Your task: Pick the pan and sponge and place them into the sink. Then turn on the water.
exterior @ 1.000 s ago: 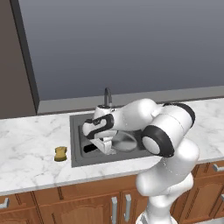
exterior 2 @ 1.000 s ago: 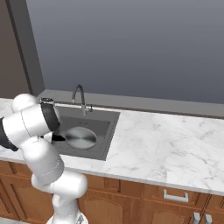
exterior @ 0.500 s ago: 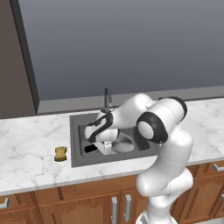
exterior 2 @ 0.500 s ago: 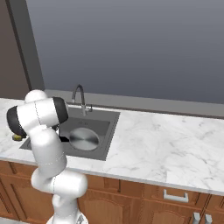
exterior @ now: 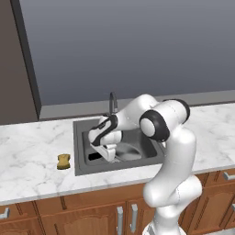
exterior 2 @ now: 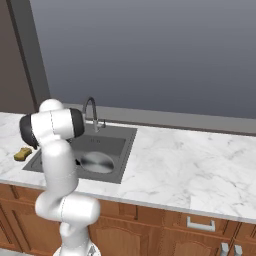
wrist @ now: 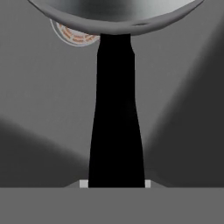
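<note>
The pan [exterior: 130, 153] lies low inside the sink [exterior: 79, 137], its silver bowl over the drain [wrist: 72, 35]. My gripper [exterior: 108, 155] reaches down into the left part of the basin and is shut on the pan's black handle [wrist: 116, 131]. In the hand view the handle runs straight up from between my fingertips [wrist: 83, 183] to the pan's bowl [wrist: 113, 13]. The right base view shows the pan [exterior 2: 97, 162] in the sink [exterior 2: 117, 134], with my own arm in front of the hand. The yellow sponge [exterior: 64, 161] rests on the counter left of the sink, apart from the gripper; the right base view has the sponge [exterior 2: 23, 153] at far left.
The gooseneck faucet [exterior: 112, 102] stands at the sink's back rim, just behind my forearm; it appears as faucet [exterior 2: 91, 111] in the right base view. White marble counter [exterior 2: 190, 160] stretches to the right. A dark wall panel rises behind, wooden cabinets sit below.
The arm's elbow has swung round toward the left and the hand has sunk a little deeper into the basin. The pan handle stays held; the sponge has not moved.
</note>
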### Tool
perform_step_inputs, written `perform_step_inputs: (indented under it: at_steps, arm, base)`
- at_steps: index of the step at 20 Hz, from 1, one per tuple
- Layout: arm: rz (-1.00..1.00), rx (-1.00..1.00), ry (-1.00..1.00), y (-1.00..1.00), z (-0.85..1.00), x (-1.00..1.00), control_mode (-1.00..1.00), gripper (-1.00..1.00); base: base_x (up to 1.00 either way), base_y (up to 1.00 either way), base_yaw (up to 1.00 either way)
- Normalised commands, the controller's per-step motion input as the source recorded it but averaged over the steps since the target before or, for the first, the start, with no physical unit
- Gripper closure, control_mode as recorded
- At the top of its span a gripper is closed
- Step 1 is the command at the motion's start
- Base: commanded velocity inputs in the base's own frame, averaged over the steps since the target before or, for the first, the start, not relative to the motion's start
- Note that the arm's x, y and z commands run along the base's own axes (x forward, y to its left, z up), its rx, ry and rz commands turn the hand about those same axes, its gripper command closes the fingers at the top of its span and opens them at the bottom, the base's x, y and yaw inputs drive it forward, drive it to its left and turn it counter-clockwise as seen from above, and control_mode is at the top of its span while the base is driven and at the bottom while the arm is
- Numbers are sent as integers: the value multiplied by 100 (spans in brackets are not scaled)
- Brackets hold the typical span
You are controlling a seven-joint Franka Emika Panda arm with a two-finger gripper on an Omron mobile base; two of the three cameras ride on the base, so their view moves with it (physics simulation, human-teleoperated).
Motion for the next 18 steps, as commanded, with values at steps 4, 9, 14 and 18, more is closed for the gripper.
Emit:
perform_step_inputs:
  at_steps: [4,9,14,18]
  arm:
    - [0,0,-1,0,-28,7,-100,100]
    - [0,0,-10,0,-24,0,-100,100]
    - [0,0,-11,0,-35,0,-100,-100]
    - [0,0,-11,0,-15,0,-100,-100]
  base:
    - [0,0,0]
    - [0,0,0]
    - [0,0,0]
    - [0,0,0]
